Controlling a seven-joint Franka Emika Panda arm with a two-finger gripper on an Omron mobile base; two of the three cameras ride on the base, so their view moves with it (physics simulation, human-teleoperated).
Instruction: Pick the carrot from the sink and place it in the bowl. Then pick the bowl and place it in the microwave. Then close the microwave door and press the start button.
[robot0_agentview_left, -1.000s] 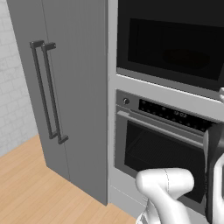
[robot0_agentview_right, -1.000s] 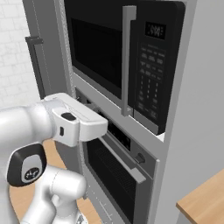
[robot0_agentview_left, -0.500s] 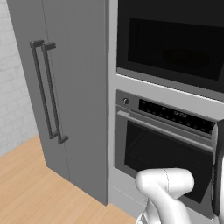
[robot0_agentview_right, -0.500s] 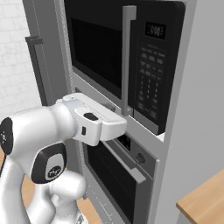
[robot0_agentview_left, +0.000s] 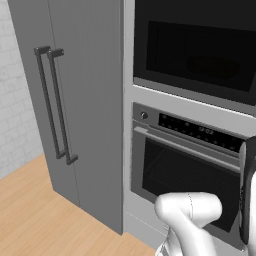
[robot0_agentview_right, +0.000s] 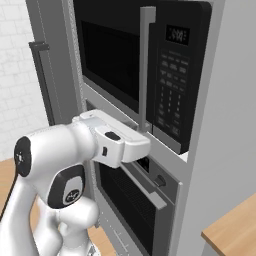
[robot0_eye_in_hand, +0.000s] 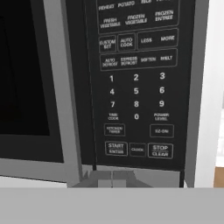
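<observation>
The microwave is built into the wall above the oven, and the microwave door is closed, with its grey handle upright. Right of the handle is the black keypad. The start button sits in the keypad's bottom row. My gripper is shut with nothing in it, and its tips are pressed together just below and in front of that row. From the right base view, the white hand reaches toward the microwave's lower edge. The carrot, the bowl and the sink are out of view.
Under the microwave is the oven, with a control strip and a bar handle that juts out below my hand. A tall grey fridge stands to the left. There is a wooden counter corner at the lower right and wood floor at the left.
The hand has swung right and forward, from beside the door toward the microwave's handle and keypad. The door has stayed closed.
</observation>
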